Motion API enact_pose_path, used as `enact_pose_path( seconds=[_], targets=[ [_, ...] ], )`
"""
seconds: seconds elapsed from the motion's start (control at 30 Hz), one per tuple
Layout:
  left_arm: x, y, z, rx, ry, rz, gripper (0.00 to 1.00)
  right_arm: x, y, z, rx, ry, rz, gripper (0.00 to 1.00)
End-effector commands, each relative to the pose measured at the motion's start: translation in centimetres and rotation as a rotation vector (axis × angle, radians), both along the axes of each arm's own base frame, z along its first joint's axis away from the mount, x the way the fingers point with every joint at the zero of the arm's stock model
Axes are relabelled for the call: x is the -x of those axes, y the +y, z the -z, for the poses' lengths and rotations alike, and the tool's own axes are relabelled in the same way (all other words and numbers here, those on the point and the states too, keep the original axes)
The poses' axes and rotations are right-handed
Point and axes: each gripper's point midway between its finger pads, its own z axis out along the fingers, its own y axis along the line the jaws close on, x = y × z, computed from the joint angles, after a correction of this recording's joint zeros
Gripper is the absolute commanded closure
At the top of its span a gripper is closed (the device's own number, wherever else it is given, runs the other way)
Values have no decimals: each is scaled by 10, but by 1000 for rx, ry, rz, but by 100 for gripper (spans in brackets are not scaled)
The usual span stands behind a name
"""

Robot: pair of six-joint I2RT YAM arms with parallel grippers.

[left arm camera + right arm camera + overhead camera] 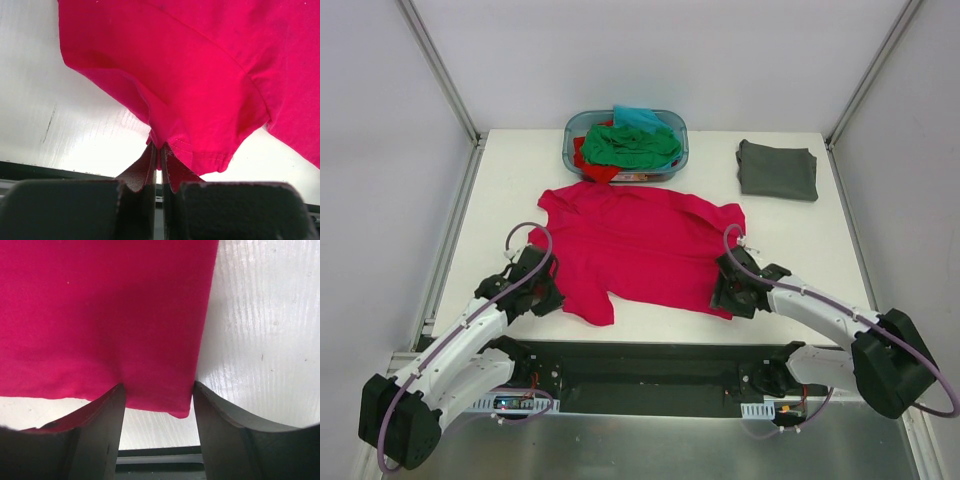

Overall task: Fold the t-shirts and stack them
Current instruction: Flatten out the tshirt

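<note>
A large crimson-pink t-shirt (640, 245) lies spread flat in the middle of the white table. My left gripper (552, 290) is at its near left corner. In the left wrist view the left gripper (159, 147) is shut on the stitched hem of the pink cloth (200, 75). My right gripper (725, 290) is at the near right corner. In the right wrist view the right gripper (157, 390) stands open, with the corner of the pink shirt (100, 315) lying between its fingers. A dark grey t-shirt (778, 170) lies folded at the back right.
A blue-green plastic basket (570, 140) at the back centre holds a green shirt (630, 145), a teal one (638, 117) and a red one (590, 168) spilling over its front rim. The table's near edge (650, 335) runs just on the near side of both grippers.
</note>
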Motion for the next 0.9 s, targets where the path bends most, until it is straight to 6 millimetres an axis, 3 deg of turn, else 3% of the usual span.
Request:
enact_pose_path(
  seconds=[0.0,0.3,0.57,0.7,0.77,0.87],
  targets=[
    [-2,5,1,-32,-27,10,100,0,-2,3,35,12,62,42],
    [-5,9,0,-46,-45,-9,100,4,-7,3,66,34,92,71],
    [-9,12,-3,-58,-62,-31,100,12,-4,14,75,77,98,74],
    [-9,12,-4,-61,-72,-23,100,13,0,16,84,66,72,90],
    [-11,13,-7,-62,-84,-23,100,10,1,12,105,46,35,99],
    [-20,7,-25,-31,-139,-21,100,-7,3,-16,121,-43,-9,99]
  ],
)
